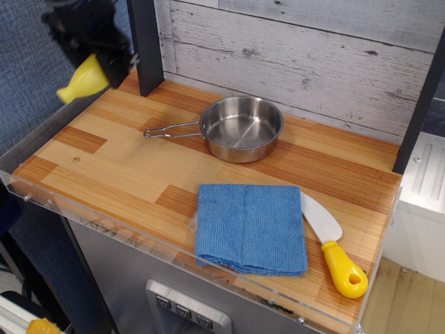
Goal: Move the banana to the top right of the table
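Note:
The pale-yellow banana (pixel 83 78) hangs in the air above the far left corner of the wooden table (pixel 125 167), its stubby neck pointing left and down. My black gripper (pixel 106 64) is shut on the banana's right end, high at the top left of the view. The banana's right part is hidden by the fingers. Nothing lies on the table beneath it.
A steel pan (pixel 240 128) with its handle pointing left stands at the back middle. A blue cloth (pixel 251 227) lies at the front middle. A white-bladed spatula with yellow handle (pixel 334 246) lies at the front right. A dark post (pixel 144 45) stands just right of the gripper.

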`<state>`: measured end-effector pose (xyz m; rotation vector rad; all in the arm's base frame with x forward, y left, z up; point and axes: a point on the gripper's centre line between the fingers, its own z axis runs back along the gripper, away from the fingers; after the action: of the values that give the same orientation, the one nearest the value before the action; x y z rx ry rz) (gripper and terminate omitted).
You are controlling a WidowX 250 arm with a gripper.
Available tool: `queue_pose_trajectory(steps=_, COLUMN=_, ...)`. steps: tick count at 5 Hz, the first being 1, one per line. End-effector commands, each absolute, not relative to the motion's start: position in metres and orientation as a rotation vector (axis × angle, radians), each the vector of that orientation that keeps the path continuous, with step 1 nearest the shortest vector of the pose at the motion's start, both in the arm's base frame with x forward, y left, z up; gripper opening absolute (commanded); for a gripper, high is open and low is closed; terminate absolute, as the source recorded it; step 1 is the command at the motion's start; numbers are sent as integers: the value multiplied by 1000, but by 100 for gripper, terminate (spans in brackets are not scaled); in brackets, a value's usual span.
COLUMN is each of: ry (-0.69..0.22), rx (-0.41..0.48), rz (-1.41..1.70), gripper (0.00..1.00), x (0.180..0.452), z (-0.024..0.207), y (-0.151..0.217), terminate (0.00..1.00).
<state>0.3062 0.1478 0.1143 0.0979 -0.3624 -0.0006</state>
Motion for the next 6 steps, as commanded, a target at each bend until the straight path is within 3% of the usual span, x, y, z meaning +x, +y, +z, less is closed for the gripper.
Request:
queue_pose_trajectory(steps=1, ry=-463, rx=15, rz=-83, gripper=0, x=321, z=164, y=79, terminate=0)
queue_pose_trajectory(steps=3, ry=-431, rx=-23, rz=-224, gripper=0, x=327, z=149, y=-2, terminate=0)
queue_pose_trajectory(steps=6, ry=-342, rx=-12, rz=-288, gripper=0, x=349, z=96, y=-72, terminate=0)
